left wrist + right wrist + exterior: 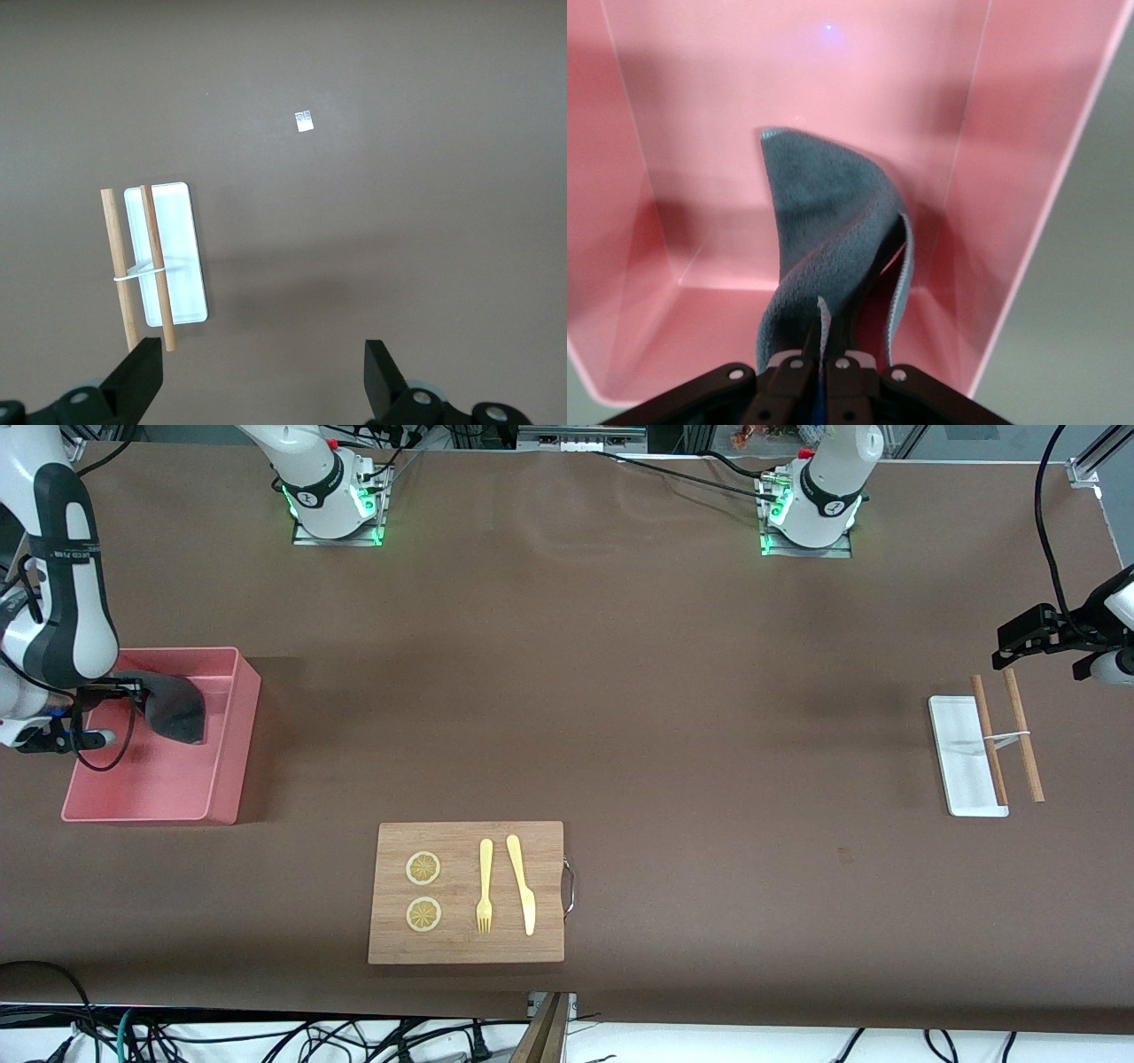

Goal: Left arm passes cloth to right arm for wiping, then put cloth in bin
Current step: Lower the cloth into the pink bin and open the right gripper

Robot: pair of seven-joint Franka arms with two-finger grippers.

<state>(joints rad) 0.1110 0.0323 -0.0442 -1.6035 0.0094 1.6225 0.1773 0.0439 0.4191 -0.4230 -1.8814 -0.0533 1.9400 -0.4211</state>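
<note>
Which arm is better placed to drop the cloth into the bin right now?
The right. The right gripper is shut on the cloth, which hangs inside the bin. The left gripper is open and empty over the table near the white tray, at the left arm's end.

The left claw [264,381] hangs over the plain brown tabletop [399,221], and its two black fingers [385,376] stand wide apart with nothing between them. A white rectangular plastic tray [182,257] lies flat on the tabletop. Two thin wooden sticks [156,266], joined by a white band [137,273], lie lengthwise, one across the tray and one just beside it. A small white paper tag [305,120] lies well apart from the tray.
</note>
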